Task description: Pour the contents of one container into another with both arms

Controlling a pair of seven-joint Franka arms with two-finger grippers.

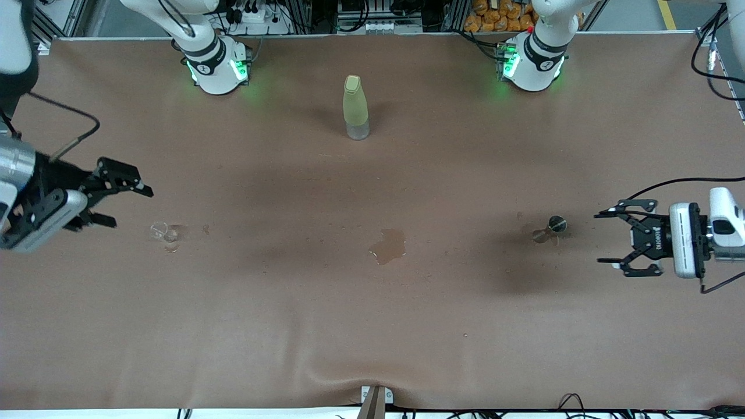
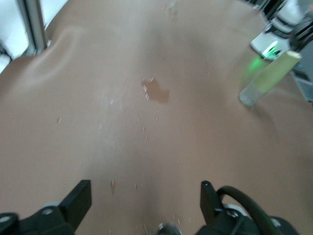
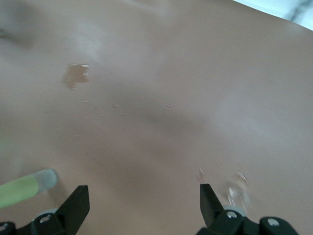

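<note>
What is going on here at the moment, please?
Nothing is held any more. The right end effector is open beside the glass cup; the left end effector is open beside the steel jigger. Both stand on the table, with a puddle between them and a bottle nearer the bases.

Only one piece of lettering shows: small white print running sideways along the black body of the left gripper [image 1: 612, 243], most likely the brand name "ROBOTIQ", though too small to confirm letter by letter. No readable label on the bottle [image 1: 355, 106], the robot bases, the brown table cover [image 1: 372, 326] or in either wrist view.
</note>
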